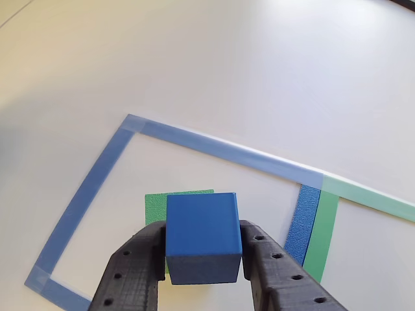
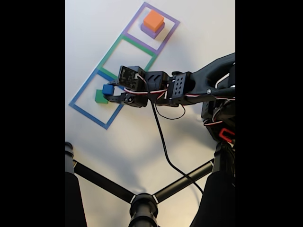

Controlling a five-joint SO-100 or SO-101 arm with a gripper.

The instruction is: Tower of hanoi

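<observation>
The white counter (image 2: pixel 189 28) carried a row of three taped squares that ran diagonally in the fixed view: a blue square (image 2: pixel 80 93) nearest the camera, a green square (image 2: pixel 110 51) in the middle, and a purple square (image 2: pixel 170 21) at the far end. The black arm (image 2: pixel 199 85) reached in from the right of that view, its cable (image 2: pixel 163 142) trailing down across the counter toward a dark tripod-like stand (image 2: pixel 142 201) at the bottom edge.

Inside the purple square an orange block (image 2: pixel 154 20) sat stacked on a wider purple block (image 2: pixel 152 32). Inside the blue square lay a green block (image 1: pixel 155 206), flat on the counter.

The hand (image 1: pixel 203 262) was clamped on a blue cube (image 1: pixel 202 236), its two dark fingers (image 1: pixel 133 265) pressed against the cube's left and right faces in the other view. The cube sat over the green block, covering most of it from that camera. Whether the cube rested on the green block or hung just above it could not be told; in the fixed view the two looked slightly apart, but they were too small there to be sure.
</observation>
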